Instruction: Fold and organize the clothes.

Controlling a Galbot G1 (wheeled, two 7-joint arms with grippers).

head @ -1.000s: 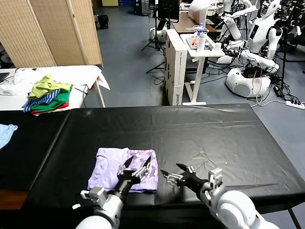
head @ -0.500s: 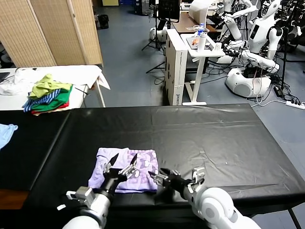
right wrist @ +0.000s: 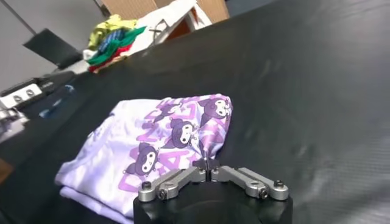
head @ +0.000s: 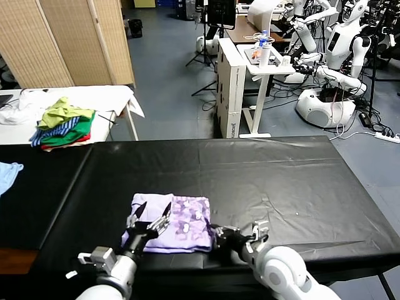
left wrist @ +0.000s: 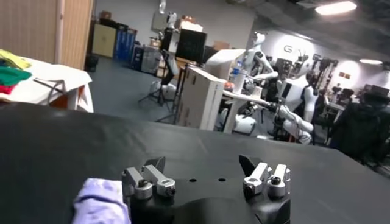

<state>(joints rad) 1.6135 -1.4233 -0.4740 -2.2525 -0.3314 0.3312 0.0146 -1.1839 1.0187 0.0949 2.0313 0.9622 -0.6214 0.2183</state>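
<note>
The pale lavender T-shirt lies folded near the front edge of the black table, its purple print facing up. It also shows in the right wrist view and as a small bunch in the left wrist view. My right gripper is at the shirt's right front corner, shut on a pinch of its edge. My left gripper hovers open over the shirt's left part, jaws wide apart and empty.
A pile of green, striped and red clothes lies on a white table at the far left. A light blue garment lies at the left edge. A white desk and other robots stand beyond the table.
My right gripper moved left to the shirt's right edge and shut on it. My left gripper drew left and back over the shirt. The shirt's right side has shifted slightly right.
</note>
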